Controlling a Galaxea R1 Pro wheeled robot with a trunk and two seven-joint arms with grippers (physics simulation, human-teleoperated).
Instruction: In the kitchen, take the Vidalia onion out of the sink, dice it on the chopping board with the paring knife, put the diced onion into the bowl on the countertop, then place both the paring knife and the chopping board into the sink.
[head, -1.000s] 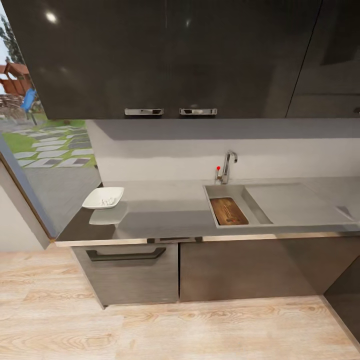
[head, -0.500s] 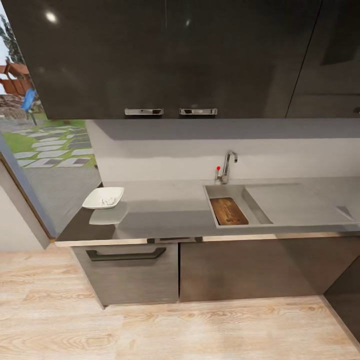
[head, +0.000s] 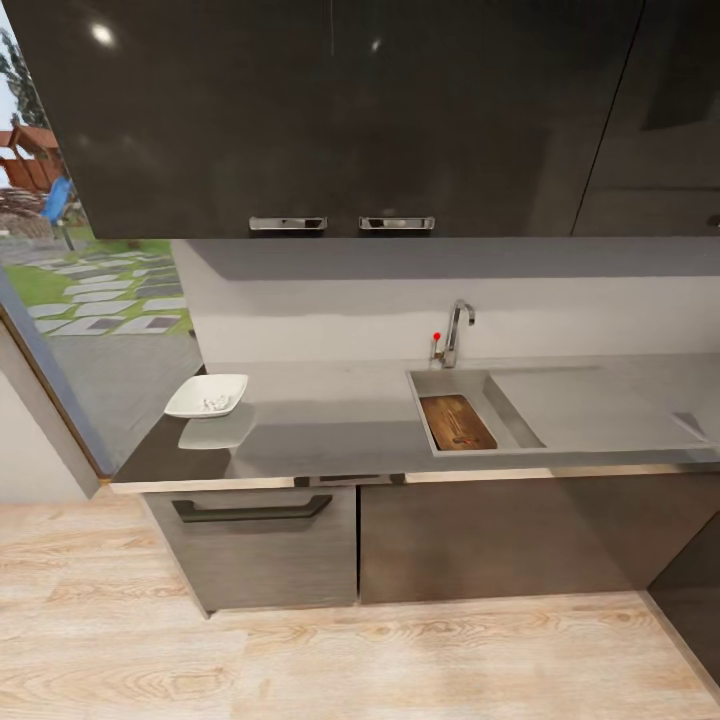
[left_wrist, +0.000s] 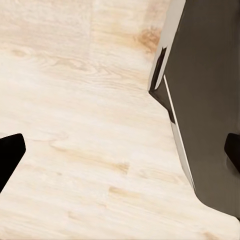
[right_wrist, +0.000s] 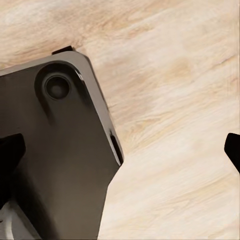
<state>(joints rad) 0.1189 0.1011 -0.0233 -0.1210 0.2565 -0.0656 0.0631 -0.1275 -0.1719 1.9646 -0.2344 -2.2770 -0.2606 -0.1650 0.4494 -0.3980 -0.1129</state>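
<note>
A: Head view: board (head: 457, 422) lies flat in the sink (head: 520, 412) basin, knife (head: 462, 438) on top of it. Tap (head: 455, 335) stands behind.

B: Bowl?

A: Bowl (head: 207, 395) on the counter (head: 330, 420), far left end, well apart from the sink, with pale onion bits (head: 213, 404) inside.

B: Grippers?

A: Left gripper (left_wrist: 120, 150) and right gripper (right_wrist: 120, 150): fingertips at opposite frame edges, jaws spread wide, holding nothing, over the wooden floor (left_wrist: 75, 125).
</note>
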